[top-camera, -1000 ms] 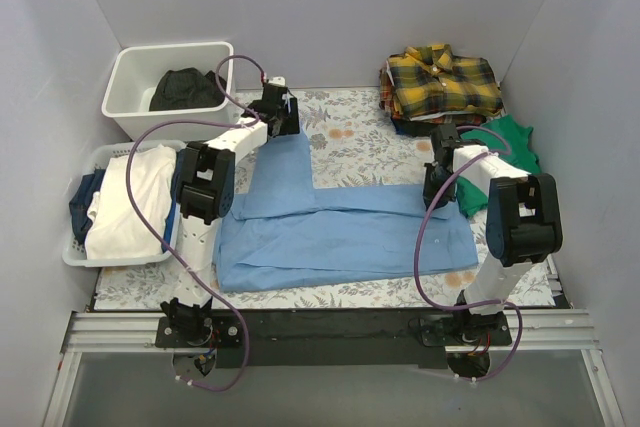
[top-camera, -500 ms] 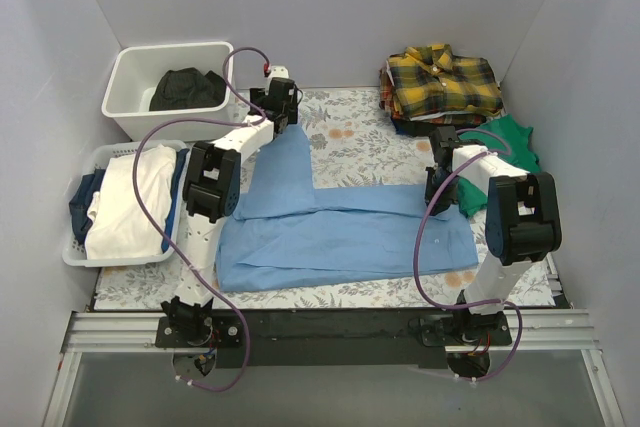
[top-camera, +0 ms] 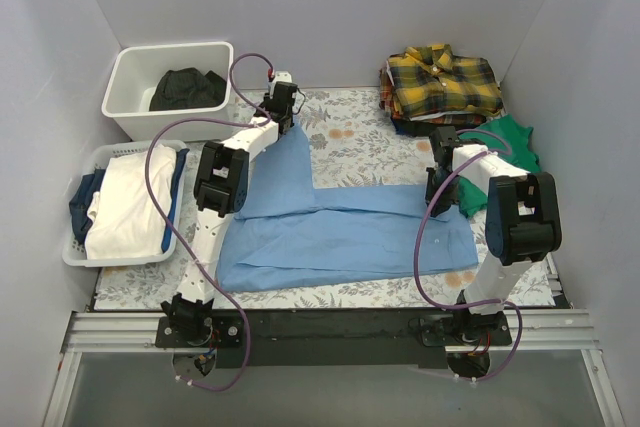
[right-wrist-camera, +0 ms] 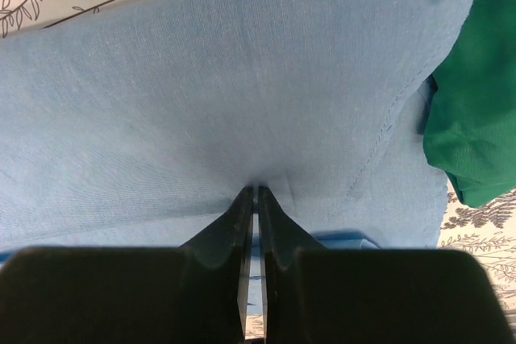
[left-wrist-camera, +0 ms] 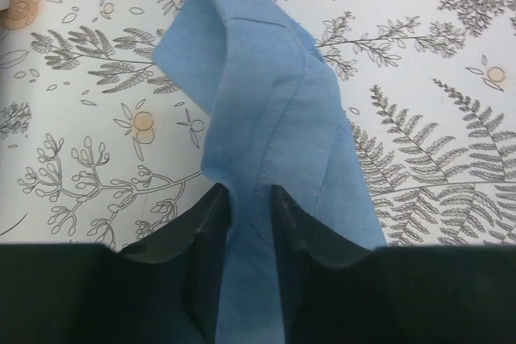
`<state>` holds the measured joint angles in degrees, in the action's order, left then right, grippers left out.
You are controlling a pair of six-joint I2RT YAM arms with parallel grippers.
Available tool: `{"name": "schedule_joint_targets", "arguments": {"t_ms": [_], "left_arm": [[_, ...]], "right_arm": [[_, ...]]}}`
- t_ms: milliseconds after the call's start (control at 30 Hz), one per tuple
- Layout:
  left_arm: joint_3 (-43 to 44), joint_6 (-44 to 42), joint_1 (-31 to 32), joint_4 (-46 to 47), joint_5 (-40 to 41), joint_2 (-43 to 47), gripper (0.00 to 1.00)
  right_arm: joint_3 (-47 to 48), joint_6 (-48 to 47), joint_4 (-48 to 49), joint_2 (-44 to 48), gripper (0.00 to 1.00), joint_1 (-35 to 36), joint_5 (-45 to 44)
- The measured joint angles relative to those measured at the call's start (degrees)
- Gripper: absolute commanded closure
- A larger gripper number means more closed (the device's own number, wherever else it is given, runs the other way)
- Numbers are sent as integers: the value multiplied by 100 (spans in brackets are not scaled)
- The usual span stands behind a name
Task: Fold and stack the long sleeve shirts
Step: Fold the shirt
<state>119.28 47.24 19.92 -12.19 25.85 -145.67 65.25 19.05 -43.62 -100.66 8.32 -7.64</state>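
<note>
Plaid shirt (top-camera: 442,82) lies folded, far right; light blue shirt (top-camera: 340,232) is half-folded, unstacked. Left gripper (left-wrist-camera: 250,199) pinches its sleeve; right gripper (right-wrist-camera: 256,192), jaws nearly together, seemingly nips its cloth.

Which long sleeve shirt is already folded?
The yellow-and-black plaid shirt, folded neatly at far right; the light blue shirt lies spread across the table.
</note>
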Motion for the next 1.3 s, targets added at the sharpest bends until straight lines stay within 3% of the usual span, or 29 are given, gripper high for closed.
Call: {"name": "schedule_joint_targets", "arguments": {"t_ms": [33,67,400,533,667,933,1300], "left_arm": [[-2,2,0,-28,-57,0,95],[-4,7,-7,-39,-140,11,100],[-409,122,-22,-476,-577,636,100],[-713,168,-17,-579,-667,1213,100],[-1106,227,9,-625,-892,1991,100],[-1757,289,308,-927,-1547,3346,100],[-3274,295,1318,-1449,-2778,5683,100]], "right_arm": [[4,0,0,0,86,0,-2],[13,0,-7,0,86,0,-9],[280,4,-48,2,85,0,-22],[437,13,-46,48,78,0,-42],[581,11,-52,251,72,0,-101],[1084,7,-39,570,72,0,-120],[1532,0,-42,570,73,2,39]]}}
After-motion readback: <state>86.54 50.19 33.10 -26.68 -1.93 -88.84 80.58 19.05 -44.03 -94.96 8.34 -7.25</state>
